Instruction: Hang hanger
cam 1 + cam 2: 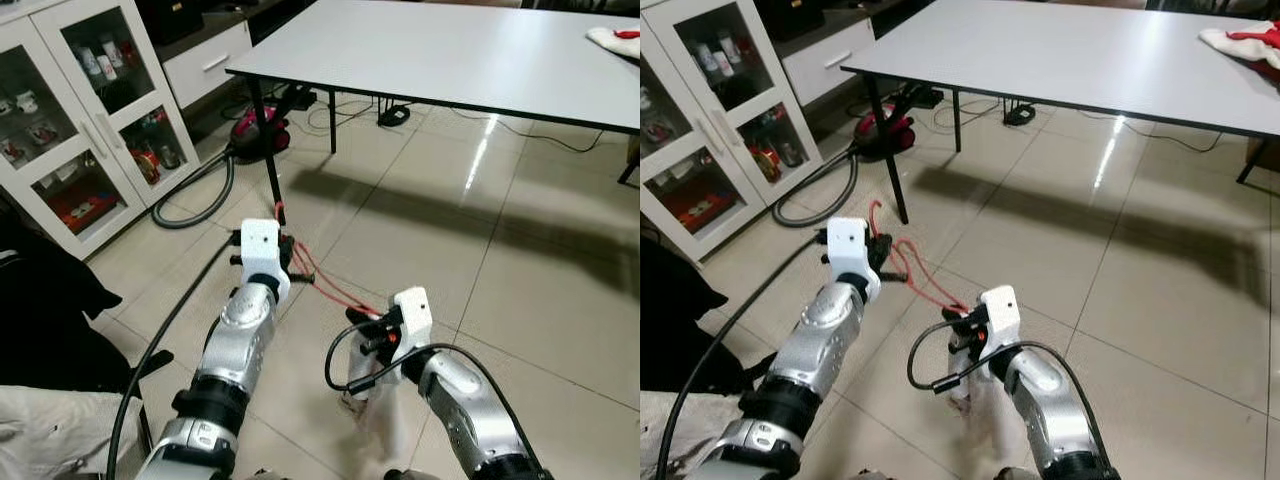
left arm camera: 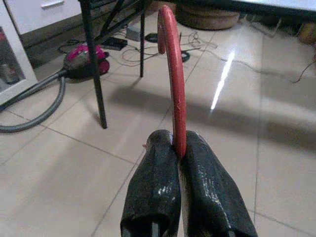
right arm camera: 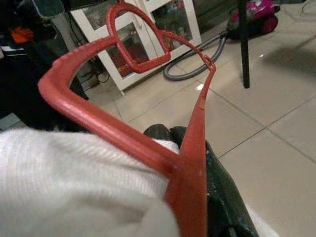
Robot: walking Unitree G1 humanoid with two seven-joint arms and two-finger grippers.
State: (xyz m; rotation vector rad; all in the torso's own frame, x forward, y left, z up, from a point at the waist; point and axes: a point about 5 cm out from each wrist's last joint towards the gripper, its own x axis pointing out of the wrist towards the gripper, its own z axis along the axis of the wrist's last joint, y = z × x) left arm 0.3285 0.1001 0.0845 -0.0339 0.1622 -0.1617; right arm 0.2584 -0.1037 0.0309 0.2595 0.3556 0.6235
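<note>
Holding red hanger (image 1: 925,275) low over floor between both arms: left hand (image 2: 178,153) pinched on hook, right hand (image 3: 197,148) clamped on frame with white cloth (image 3: 74,187). Keep both grips firm, hook upright, level; seek rail.

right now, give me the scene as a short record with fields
held item: red plastic hanger, white knit garment draped on it
left gripper: shut on the hanger's hook
right gripper: shut on the hanger's shoulder end
nearby: grey table with black legs, pink vacuum cleaner, white glass-door cabinet
floor: glossy beige tiles
</note>
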